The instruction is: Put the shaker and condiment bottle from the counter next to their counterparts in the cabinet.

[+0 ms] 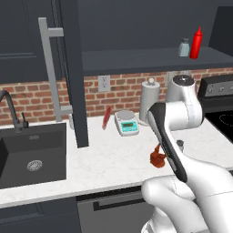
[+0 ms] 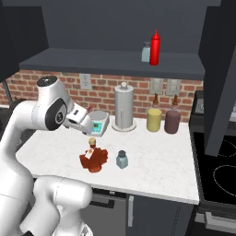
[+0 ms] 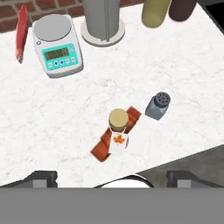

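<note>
Pincer [image 3: 111, 177] spread wide, holding nothing, as we read it. Condiment bottle [image 3: 116, 132] stands on the counter [image 3: 57, 122] directly below it; shaker [image 3: 157, 105] just beside the bottle (upright, apart). Red squeeze bottle [image 2: 155, 48] above on cabinet shelf [image 2: 106, 62].

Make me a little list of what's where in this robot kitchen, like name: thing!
claw: open, above the counter, holding nothing
condiment bottle: on the counter, under the claw
shaker: on the counter beside the bottle, apart from it
red squeeze bottle: on the cabinet shelf
second shaker: beside the red bottle
scale: near the brick wall
</note>
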You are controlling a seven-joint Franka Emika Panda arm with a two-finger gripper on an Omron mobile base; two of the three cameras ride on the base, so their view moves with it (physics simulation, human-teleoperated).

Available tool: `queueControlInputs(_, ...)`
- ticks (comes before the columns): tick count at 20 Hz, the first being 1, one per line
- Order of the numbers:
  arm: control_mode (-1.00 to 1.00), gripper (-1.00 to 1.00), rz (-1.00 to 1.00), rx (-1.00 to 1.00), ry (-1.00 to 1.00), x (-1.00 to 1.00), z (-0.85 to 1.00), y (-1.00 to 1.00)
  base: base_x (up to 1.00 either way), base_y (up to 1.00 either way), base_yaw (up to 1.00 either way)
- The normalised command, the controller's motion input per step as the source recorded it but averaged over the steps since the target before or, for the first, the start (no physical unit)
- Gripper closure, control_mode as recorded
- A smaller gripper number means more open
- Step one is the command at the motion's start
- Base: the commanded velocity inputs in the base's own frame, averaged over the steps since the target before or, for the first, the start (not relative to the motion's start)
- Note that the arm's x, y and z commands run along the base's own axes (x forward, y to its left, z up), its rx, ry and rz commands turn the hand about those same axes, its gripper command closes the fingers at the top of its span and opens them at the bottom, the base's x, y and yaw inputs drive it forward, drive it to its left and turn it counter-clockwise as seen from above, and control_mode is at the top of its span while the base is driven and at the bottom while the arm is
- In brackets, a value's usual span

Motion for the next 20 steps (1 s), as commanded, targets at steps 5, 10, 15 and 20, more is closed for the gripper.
queueControlInputs(5, -1.0, -1.0, 0.0, -0.01, 0.0, -0.01, -0.3, 0.0, 0.0, 0.0, 0.0)
queueControlInputs(10, -1.0, -1.0, -0.02, -0.04, 0.0, 0.0, -0.37, 0.06, 0.0, 0.0, 0.0)
queueControlInputs(15, -1.0, -1.0, -0.19, -0.04, -0.01, 0.0, -0.42, 0.09, 0.0, 0.0, 0.0)
queueControlInputs(20, -1.0, -1.0, -0.2, -0.01, 0.0, 0.0, -0.22, 0.01, 0.0, 0.0, 0.0)
